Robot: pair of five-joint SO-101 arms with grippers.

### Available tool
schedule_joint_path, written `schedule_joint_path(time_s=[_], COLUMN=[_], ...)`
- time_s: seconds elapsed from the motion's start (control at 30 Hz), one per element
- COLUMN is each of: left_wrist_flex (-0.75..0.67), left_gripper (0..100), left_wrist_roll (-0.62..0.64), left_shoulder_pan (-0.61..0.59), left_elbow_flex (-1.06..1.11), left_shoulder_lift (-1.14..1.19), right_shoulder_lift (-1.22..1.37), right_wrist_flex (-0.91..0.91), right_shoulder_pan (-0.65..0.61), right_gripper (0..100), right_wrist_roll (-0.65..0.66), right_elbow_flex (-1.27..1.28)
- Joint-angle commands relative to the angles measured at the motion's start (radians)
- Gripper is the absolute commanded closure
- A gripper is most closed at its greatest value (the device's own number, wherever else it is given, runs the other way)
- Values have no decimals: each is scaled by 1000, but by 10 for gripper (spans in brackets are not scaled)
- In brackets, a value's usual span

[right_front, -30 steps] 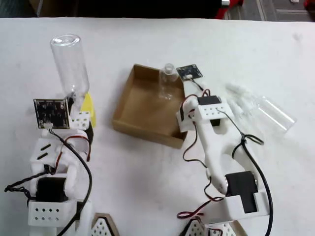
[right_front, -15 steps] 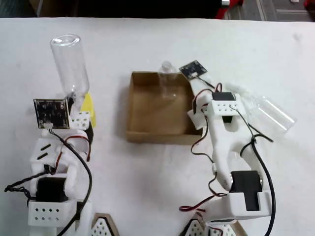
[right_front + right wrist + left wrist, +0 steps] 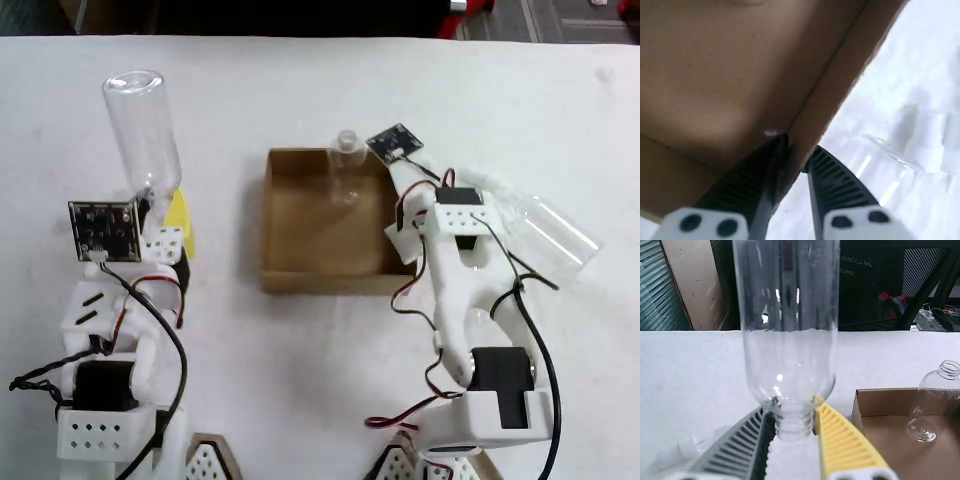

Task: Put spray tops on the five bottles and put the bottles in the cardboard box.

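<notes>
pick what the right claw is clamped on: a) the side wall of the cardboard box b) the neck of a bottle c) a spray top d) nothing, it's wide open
a: in the right wrist view the right claw has one finger inside and one outside the side wall of the cardboard box, pinching it.

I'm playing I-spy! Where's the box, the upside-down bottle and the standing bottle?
box (image 3: 300, 245): high view, on its bare floor.
upside-down bottle (image 3: 786, 340): left wrist view, on its clear body.
standing bottle (image 3: 345, 172): high view, on its body.
</notes>
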Motion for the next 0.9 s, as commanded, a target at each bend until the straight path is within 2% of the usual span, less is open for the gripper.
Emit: schedule_joint_path(time_s=[0.0,0.47,0.7,0.87], left_wrist_flex=[-26,-26,-31,-28], left_gripper=[978,978,978,978], left_wrist_roll=[-8,-8,-8,-8], left_shoulder_pan=[-7,-7,-7,-7], left_elbow_flex=[-6,-6,-6,-6], left_shoulder_lift=[-7,-7,-7,-7], right_shoulder_lift=[-4,-4,-7,-16], right_wrist_flex=[-15,5,36,58], right_shoulder_pan=[16,12,-25,-45], right_gripper=[983,978,815,807], right_wrist_roll=[12,5,5,5], right_elbow_flex=[-14,-8,-9,-31])
